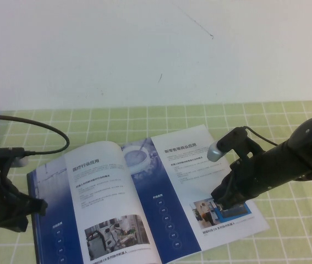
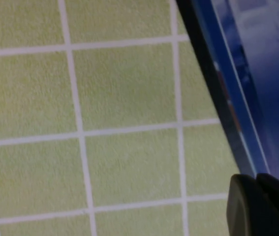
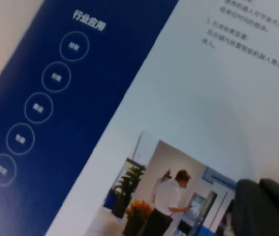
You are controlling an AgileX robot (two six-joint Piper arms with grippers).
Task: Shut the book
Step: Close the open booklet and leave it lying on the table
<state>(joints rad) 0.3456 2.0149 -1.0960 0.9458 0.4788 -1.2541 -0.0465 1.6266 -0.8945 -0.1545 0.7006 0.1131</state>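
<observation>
Table under a green checked cloth (image 1: 144, 118), white wall (image 1: 144, 49) behind; carries one open book (image 1: 144, 181), placed centre to near edge in the high view, flat and face-up. Lies with the spine running far to near, slightly slanted, so that closing means swinging one half sideways across that line. Left page (image 1: 103, 192) bowed upward beside the spine, dark blue cover margin showing beyond its outer edge; right page (image 1: 186, 165) flatter, white, with a blue band along the spine side. Right gripper (image 1: 230, 202) low over the near outer corner of the right page, apparently resting on it, spine lying toward the robot's left from it; grip state not determinable from either view. Left gripper (image 1: 34, 208) down at cloth level just beside the outer edge of the left cover, near its middle, spine lying toward the robot's right from it; likewise not determinable whether released or clenched. Judged: right arm the nearer to a movable leaf, being already upon the page; left arm merely alongside. Glossy brochure stock, thin and likely limp; printed with Chinese headings, a column of ringed labels (image 3: 38, 108) on the blue band, and a colour photograph (image 3: 171, 196) of a man at a machine by the corner under the right gripper.
</observation>
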